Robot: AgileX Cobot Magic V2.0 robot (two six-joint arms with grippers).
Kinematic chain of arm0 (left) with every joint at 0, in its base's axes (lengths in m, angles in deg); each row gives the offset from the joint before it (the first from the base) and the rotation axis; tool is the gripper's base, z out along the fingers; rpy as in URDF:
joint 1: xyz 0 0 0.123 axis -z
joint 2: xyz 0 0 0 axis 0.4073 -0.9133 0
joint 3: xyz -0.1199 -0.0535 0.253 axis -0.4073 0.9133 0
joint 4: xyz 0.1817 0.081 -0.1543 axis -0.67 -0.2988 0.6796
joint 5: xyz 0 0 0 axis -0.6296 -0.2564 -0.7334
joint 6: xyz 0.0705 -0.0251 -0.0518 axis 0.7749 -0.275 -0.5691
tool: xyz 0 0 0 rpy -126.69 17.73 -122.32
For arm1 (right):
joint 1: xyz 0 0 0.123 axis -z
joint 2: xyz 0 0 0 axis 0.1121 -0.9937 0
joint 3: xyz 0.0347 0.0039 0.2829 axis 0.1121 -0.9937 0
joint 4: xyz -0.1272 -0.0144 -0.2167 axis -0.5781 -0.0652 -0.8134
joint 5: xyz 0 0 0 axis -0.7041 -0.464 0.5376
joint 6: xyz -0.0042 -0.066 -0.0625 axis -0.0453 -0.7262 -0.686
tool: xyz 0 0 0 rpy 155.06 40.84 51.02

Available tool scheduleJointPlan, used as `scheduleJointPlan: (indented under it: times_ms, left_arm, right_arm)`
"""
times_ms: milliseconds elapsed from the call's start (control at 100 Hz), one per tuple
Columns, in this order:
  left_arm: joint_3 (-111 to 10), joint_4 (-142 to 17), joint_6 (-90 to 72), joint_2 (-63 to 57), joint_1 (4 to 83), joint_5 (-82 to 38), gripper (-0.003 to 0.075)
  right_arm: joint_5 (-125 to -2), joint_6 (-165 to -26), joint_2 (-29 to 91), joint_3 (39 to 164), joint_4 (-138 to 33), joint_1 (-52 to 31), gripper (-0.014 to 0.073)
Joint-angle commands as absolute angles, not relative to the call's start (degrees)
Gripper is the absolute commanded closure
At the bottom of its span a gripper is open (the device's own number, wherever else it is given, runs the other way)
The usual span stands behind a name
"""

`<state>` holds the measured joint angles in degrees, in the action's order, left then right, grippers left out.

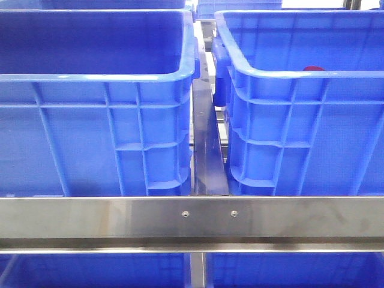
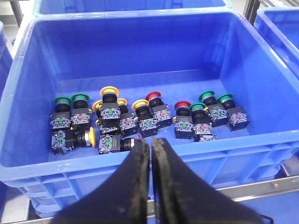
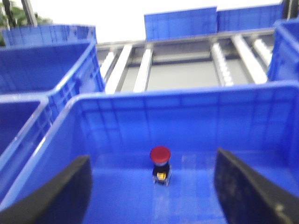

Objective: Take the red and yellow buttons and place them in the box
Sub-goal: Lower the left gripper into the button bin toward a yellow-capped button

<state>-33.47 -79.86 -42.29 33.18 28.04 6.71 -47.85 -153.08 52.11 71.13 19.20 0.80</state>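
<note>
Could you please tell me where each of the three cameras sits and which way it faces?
Front: low behind a steel rail, facing two blue crates; no arm shows.
Left wrist: above the button-filled crate; left tool shut.
Right wrist: over the box with one red button, also peeking out in front view; right tool open.

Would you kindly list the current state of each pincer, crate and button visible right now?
Left pincer: shut, empty, above the near rim of the stocked crate.
Right pincer: open, empty.
Stocked crate: holds many green, yellow and red buttons.
Receiving crate: holds one button.
Red button: upright on the receiving crate's floor.
Yellow button: lying on its side.
</note>
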Motion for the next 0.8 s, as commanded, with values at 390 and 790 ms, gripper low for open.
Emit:
scheduleJointPlan:
  times_ms: [390,790]
  left_arm:
    - [-34.9,-79.3,-42.8,32.7,28.0,2.1,0.0739]
    - [-34.9,-79.3,-42.8,32.7,28.0,2.1,0.0687]
  right_arm:
    - [-47.4,-153.5,55.0,72.2,19.4,1.2,0.0659]
    - [-47.7,-153.5,55.0,72.2,19.4,1.2,0.0662]
